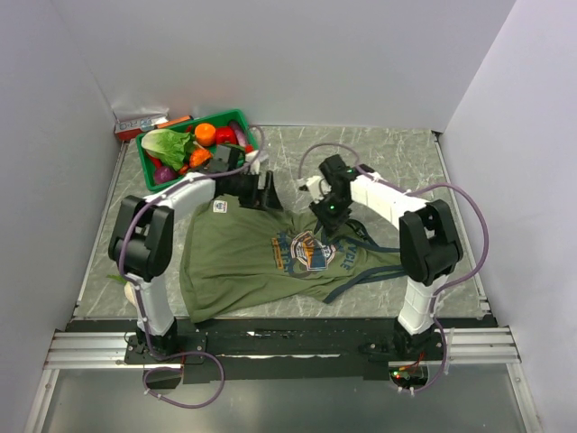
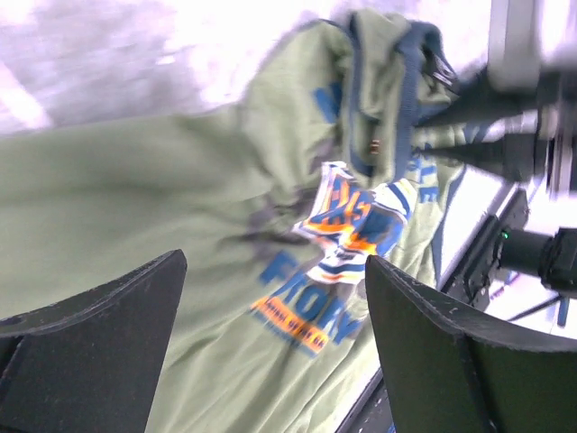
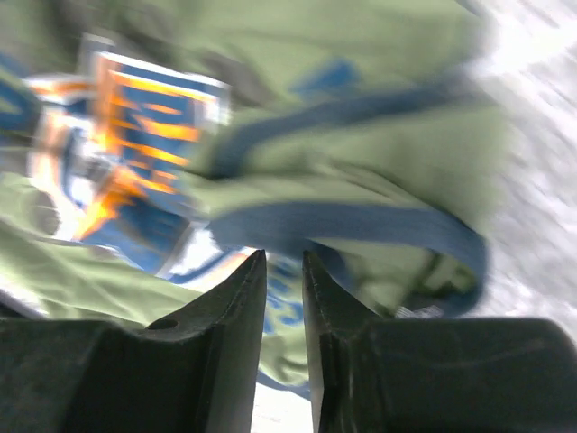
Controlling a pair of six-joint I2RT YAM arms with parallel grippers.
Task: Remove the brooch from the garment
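Note:
The olive-green garment lies spread on the table, its oval orange-and-blue graphic near the middle and its white label near the top. My left gripper is wide open and empty, hovering over the shirt's upper edge; in the left wrist view the graphic shows between its fingers. A tiny reddish speck, likely the brooch, sits on a bunched strap fold. My right gripper hovers at that fold. In the right wrist view its jaws stand a narrow gap apart, nothing between them, just below the navy trim.
A green basket of toy vegetables stands at the back left, with a red-and-white box behind it. Grey walls enclose the table on three sides. The shirt's navy straps trail towards the right arm's base.

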